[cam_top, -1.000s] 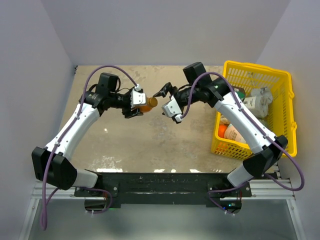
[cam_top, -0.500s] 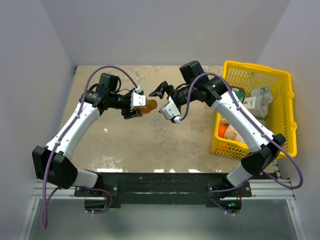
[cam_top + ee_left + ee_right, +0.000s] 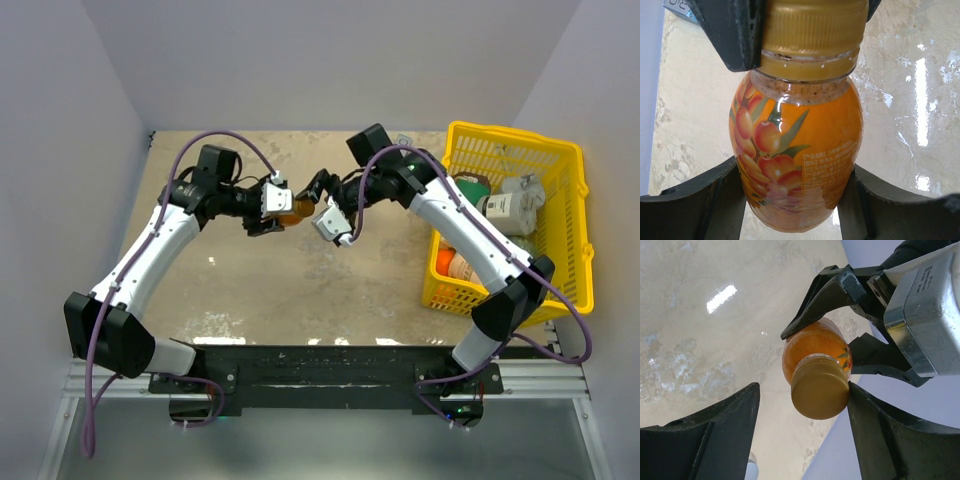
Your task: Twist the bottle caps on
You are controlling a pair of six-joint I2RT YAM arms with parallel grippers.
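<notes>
Jaws of the right gripper (image 3: 802,415), now at upper centre, have narrowed around the cap (image 3: 820,392) without gripping; left gripper (image 3: 795,200) clamps the bottle (image 3: 795,150). Tightening likely begins once they close.

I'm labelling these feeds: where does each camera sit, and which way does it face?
Top external: above and behind the bases, looking down on the table, both arms, the yellow basket.
Left wrist: on the left gripper, looking along its fingers at the orange bottle it holds.
Right wrist: on the right gripper, looking past its fingers at the gold cap.
Both wrist views share bottle and cap.
</notes>
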